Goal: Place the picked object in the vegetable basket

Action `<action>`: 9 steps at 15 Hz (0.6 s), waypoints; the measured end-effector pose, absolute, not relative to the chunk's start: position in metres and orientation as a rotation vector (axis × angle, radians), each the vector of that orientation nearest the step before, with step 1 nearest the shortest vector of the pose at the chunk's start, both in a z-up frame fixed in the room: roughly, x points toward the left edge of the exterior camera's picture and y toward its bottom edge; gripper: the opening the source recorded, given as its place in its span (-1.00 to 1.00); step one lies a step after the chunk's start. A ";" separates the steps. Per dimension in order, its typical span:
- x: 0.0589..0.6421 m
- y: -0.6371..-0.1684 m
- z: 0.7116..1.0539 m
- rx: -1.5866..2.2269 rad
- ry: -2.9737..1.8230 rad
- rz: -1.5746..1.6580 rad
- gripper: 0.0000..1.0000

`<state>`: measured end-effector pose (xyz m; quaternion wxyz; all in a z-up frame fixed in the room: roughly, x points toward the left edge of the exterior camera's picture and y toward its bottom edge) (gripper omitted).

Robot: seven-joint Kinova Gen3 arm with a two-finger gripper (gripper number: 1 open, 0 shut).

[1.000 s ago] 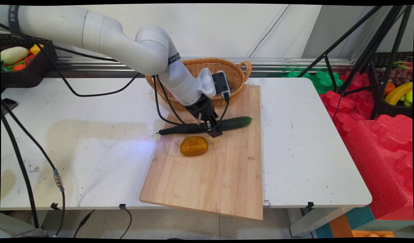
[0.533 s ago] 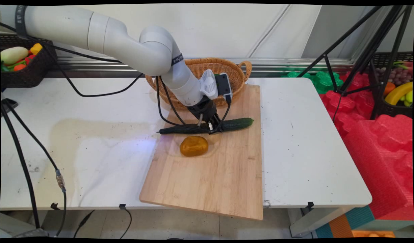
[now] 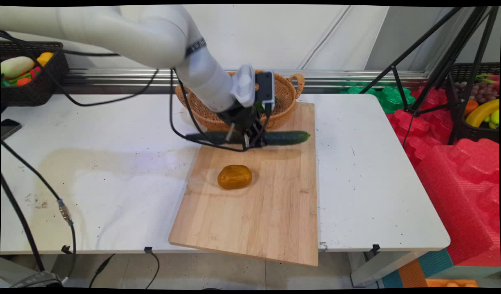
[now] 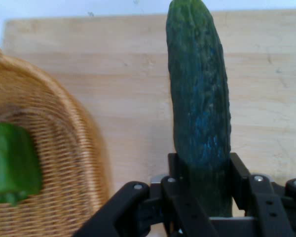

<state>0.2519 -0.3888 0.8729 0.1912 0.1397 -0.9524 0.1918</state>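
The cucumber (image 3: 285, 137) hangs level above the far end of the cutting board (image 3: 258, 212), clear of the wood, its shadow lying beneath it. The gripper (image 3: 250, 141) pinches it near mid-length, fingers pressed against both sides. It looks stiff and fairly light, with a bumpy, possibly slick skin; being long, it would likely tip if held toward one end, so the middle seems the sound place to grip. Just beyond stands a wicker basket (image 3: 289, 92) holding a green pepper (image 4: 12, 165). A brownish potato (image 3: 234, 177) rests nearer on the board.
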 end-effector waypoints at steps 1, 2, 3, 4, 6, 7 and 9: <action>0.254 -0.385 0.883 0.372 -2.678 0.561 -1.00; 0.256 -0.381 0.894 0.355 -2.679 0.584 -1.00; 0.257 -0.378 0.902 0.341 -2.681 0.603 -1.00; 0.260 -0.375 0.914 0.322 -2.683 0.632 -1.00; 0.266 -0.372 0.934 0.294 -2.690 0.686 -1.00; 0.271 -0.372 0.946 0.275 -2.697 0.723 -1.00; 0.280 -0.374 0.962 0.251 -2.712 0.776 -1.00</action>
